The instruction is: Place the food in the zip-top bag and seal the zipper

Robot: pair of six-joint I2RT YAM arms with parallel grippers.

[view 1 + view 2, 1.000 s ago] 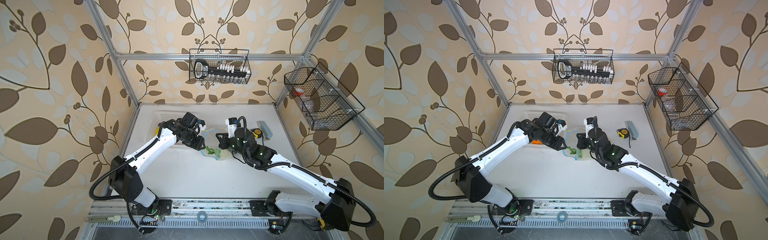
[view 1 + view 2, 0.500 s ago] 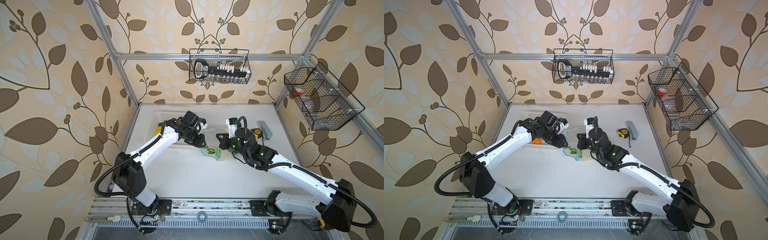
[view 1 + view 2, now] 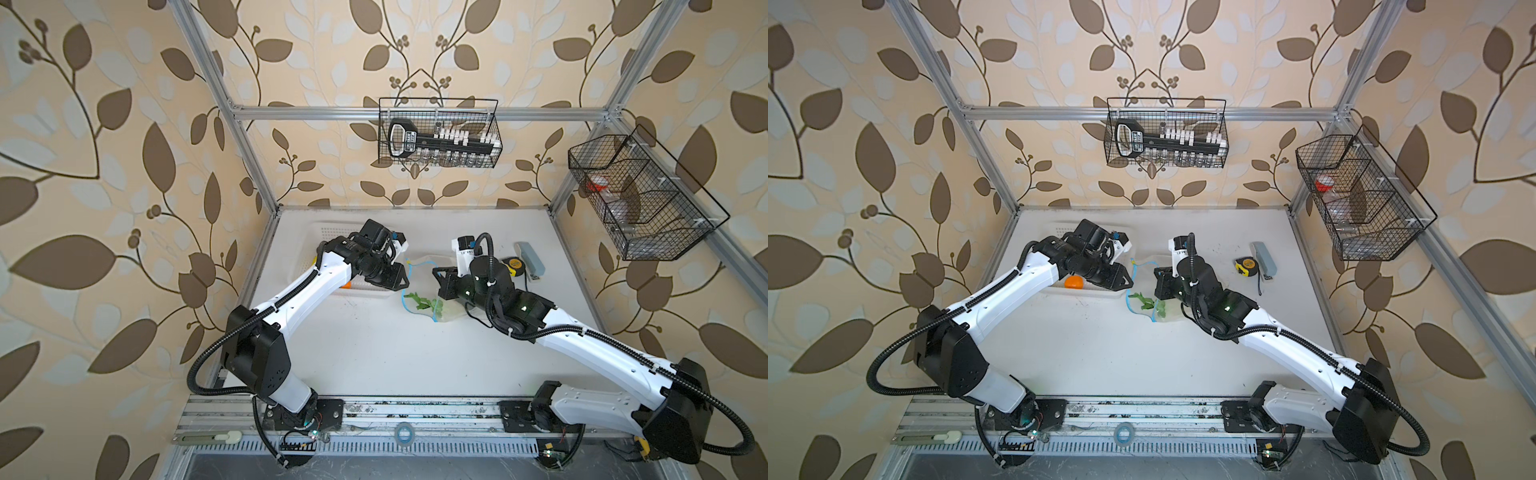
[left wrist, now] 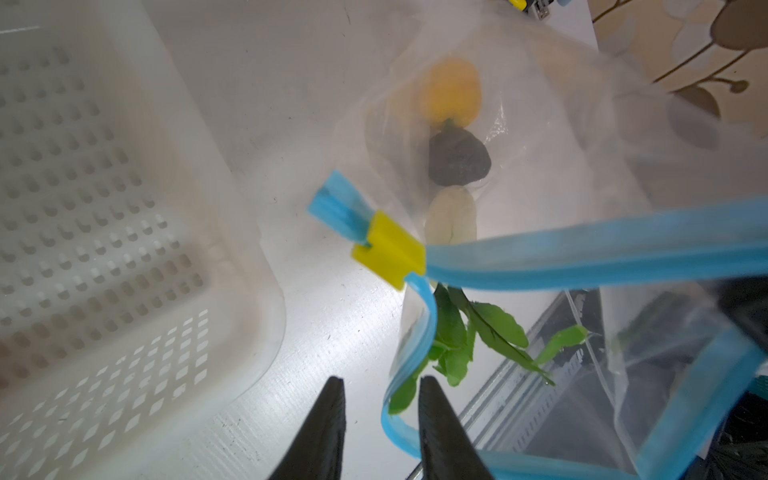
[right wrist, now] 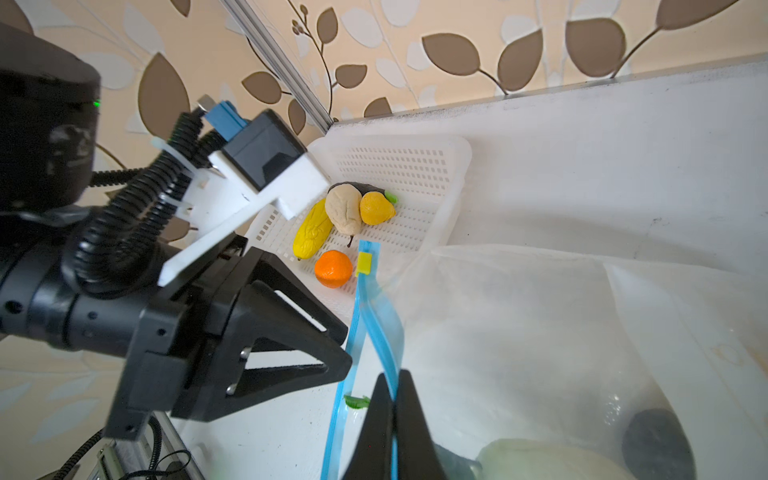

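Closing of left gripper [image 4: 380,382], jaws parted and empty, at zipper strip of clear crinkly zip-top bag [image 4: 540,145]: green toy leaf [image 4: 494,328] left in its mouth, loading continues; right gripper [image 5: 394,382] pinches blue zipper strip [image 4: 582,257].

The bench [image 3: 374,353] was white and flat, with little dark scuff marks on it. A white basket [image 3: 328,227] full of small holes sat on it in the far left corner. Just beside the basket, near the middle of the bench, rested a clear, crinkly zip-top bag [image 3: 451,316]. Its blue edge was turned toward the basket. Farther to the right lay a yellow and black tape measure [image 3: 514,263]. Right next to that lay a long grey-blue thing [image 3: 531,254]. What it was could not be told.
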